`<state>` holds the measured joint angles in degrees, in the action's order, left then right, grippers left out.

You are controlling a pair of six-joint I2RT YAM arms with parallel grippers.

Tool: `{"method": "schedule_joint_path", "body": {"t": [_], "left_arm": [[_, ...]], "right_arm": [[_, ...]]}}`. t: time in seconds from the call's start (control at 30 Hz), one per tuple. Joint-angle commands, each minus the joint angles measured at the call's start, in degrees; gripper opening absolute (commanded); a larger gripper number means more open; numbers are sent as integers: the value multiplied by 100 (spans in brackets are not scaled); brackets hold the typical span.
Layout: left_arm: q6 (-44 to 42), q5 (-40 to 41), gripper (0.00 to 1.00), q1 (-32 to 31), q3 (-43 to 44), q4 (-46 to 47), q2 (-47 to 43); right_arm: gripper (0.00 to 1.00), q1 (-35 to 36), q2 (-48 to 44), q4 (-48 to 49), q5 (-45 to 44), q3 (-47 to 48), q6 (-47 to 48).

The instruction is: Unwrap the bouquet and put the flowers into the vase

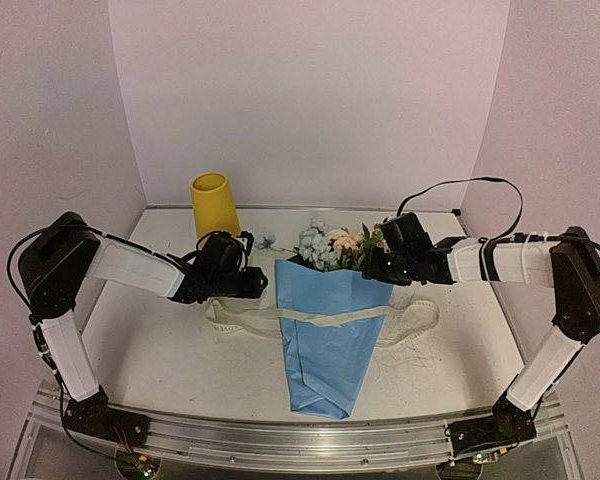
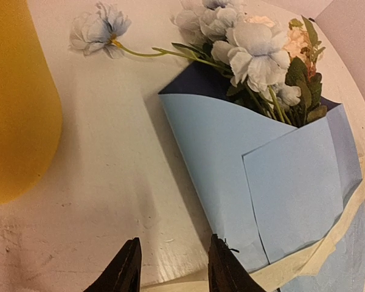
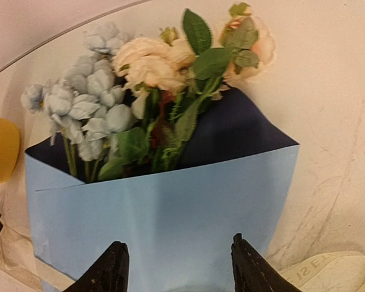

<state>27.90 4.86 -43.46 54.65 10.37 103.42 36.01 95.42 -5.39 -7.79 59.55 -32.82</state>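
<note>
Along the bottom edge, metal rail (image 1: 300, 440) carrying both arm bases. Upper left of centre, yellow vase (image 1: 215, 205) upright, mouth up. Just right of it, left gripper (image 1: 261, 284) parted, gripping nothing. Centre, bouquet (image 1: 325, 340) lying flat, long axis bottom-to-top, tip toward bottom edge, flowers (image 1: 330, 245) in its mouth toward top; ribbon (image 1: 320, 318) loose across it. Right gripper (image 1: 372, 268) parted at cone's upper right corner, holding nothing.

The top view looks down from high behind the near edge of the white table (image 1: 160, 370), covering all of it. Both wrist views sit low and close, facing the light blue paper cone of flowers (image 2: 219, 158) from opposite sides; both catch the smooth yellow vase (image 3: 0, 146).
</note>
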Motion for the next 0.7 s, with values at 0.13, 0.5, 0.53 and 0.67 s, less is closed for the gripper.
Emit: {"method": "schedule_joint_path", "body": {"t": [0.13,0.5,0.53,0.67], "left_arm": [[-446,304,37,206,645,96,284],[-1615,216,8,207,1756,-224,1139],[-1714,270,1,206,1930,-328,1281],[-1912,514,0,203,2430,-462,1639]], "right_arm": [[57,680,-198,19,-382,386,151],[56,811,-422,291,-419,118,141],[56,811,-454,308,-422,91,145],[55,814,-535,341,-449,36,169]]}}
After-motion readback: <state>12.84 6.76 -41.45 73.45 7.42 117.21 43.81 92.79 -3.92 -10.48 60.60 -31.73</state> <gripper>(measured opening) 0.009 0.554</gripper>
